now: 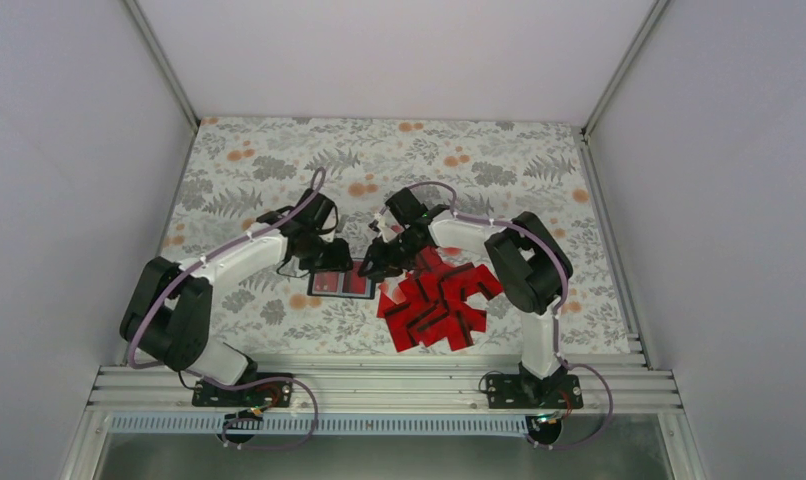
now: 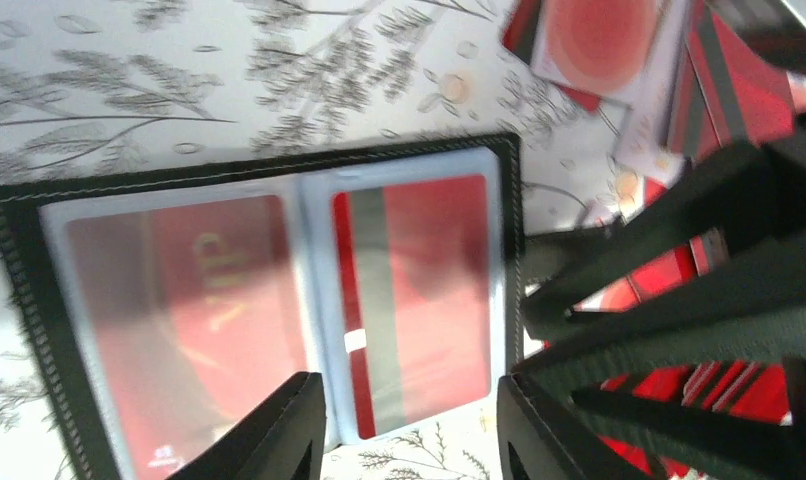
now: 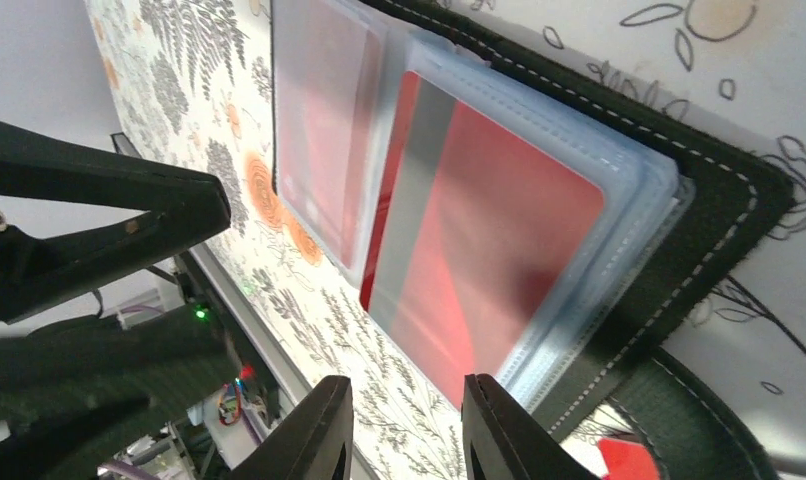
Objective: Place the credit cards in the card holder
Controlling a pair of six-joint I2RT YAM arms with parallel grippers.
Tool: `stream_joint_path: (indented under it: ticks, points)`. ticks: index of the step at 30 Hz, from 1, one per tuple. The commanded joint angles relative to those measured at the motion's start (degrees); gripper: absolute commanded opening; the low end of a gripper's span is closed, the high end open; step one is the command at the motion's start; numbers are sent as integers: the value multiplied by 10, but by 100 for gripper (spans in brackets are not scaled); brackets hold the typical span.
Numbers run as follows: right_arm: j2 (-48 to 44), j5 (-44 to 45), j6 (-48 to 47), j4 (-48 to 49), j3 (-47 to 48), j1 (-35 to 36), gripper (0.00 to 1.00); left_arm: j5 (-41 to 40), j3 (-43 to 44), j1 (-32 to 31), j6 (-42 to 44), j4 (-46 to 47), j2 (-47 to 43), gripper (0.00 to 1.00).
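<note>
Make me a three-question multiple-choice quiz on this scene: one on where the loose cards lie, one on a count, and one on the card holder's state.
1. In the overhead view, where does the pile of loose credit cards lie relative to the card holder?
A. to its right
B. to its left
C. behind it, by the far wall

2. How many cards show inside the holder?
A. none
B. two
C. five

3. The holder is:
A. folded shut
B. lying open on the floral cloth
C. standing on edge

Answers:
1 A, the red pile sits right of the holder.
2 B, the left wrist view shows a VIP-printed card in one half and a striped card in the other.
3 B, both halves face up.
</note>
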Motion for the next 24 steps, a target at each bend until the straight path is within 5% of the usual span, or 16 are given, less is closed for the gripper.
stream_joint_path:
  ticks: [1, 7, 24]
  points:
    - [-13, -27, 32, 38, -6, 6, 29, -44, -1, 14, 27, -17, -10, 37]
    - [-3, 0, 52, 39, -9, 6, 29, -24, -12, 20, 53, 7, 17, 21]
    - [31, 16, 59, 45, -15, 6, 31, 9, -39, 19, 72, 51, 80, 15]
